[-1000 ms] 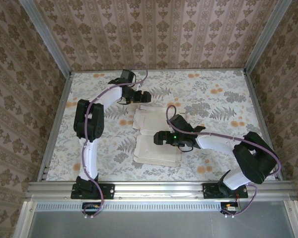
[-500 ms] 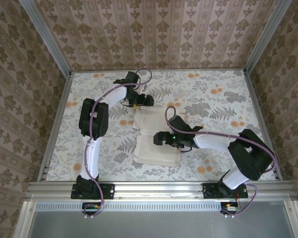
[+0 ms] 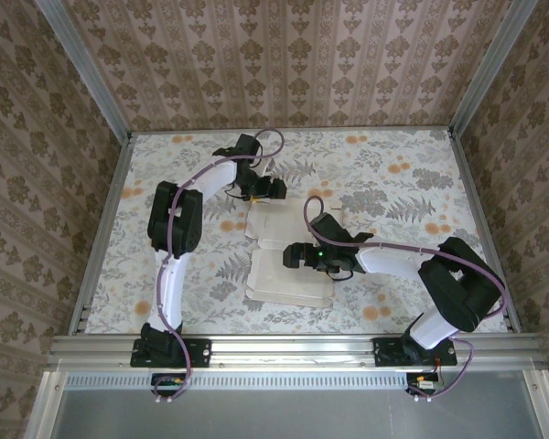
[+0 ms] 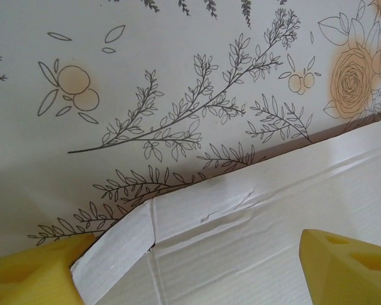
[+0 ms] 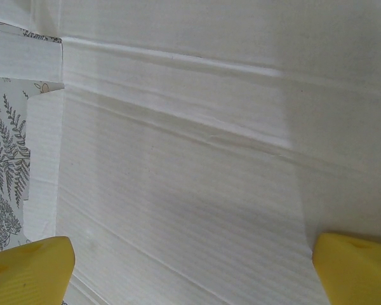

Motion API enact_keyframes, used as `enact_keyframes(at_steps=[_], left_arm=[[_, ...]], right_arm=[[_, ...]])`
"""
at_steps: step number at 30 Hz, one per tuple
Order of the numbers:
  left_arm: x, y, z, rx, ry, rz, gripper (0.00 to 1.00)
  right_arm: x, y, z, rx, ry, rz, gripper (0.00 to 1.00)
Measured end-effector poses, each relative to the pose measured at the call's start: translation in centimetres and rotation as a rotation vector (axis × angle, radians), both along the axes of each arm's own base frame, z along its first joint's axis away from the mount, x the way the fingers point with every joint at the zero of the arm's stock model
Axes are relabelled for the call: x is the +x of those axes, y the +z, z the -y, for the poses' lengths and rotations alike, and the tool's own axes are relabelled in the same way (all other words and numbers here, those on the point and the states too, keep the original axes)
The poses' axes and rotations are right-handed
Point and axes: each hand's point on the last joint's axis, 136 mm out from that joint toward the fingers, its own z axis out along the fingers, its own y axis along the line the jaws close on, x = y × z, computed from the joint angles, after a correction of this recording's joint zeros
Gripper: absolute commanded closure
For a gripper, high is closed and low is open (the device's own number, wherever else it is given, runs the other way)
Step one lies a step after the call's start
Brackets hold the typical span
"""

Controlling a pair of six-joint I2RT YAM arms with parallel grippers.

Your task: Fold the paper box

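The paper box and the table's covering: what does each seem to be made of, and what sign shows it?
The paper box: thin matte whitish card, probably; crisp creases, fine ribbing. The table's covering: smooth printed sheet, paper or vinyl; floral print.

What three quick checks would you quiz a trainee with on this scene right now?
1. True or false: the paper box is already folded into shape.
2. The left gripper is at the box's: A) far edge B) near edge C) right edge.
3. Fill in: the right gripper, over the box's middle, has its jaws ____.
Key: 1 false, it lies spread open; 2 A; 3 open.
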Motion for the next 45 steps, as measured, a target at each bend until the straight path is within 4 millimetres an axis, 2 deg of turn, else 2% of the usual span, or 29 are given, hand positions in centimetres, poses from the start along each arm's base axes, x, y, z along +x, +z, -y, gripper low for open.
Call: enact_keyframes(at_steps=[3, 9, 17, 25, 45], left_arm=[[-0.1, 0.2, 0.2, -0.001, -0.003, 0.003, 0.21], [-1.0, 1.1, 1.9, -0.001, -0.040, 0.029, 0.25], [-1.7, 2.5, 3.1, -0.013, -0.066, 0.056, 0.25], [-1.3, 2.2, 3.0, 0.004, -0.061, 0.050, 0.25], [-0.6, 1.8, 1.4, 0.032, -0.025, 0.042, 0.25]], right_arm=[[0.0, 0.0, 0.0, -0.001, 0.000, -0.001, 0.01], [0.1, -0.1, -0.1, 0.001, 0.000, 0.001, 0.01], [0.5, -0.1, -0.4, 0.004, 0.000, 0.004, 0.01], [0.5, -0.1, -0.5, 0.004, 0.001, 0.005, 0.01], [1.2, 0.0, -1.0, 0.013, 0.001, 0.016, 0.01]])
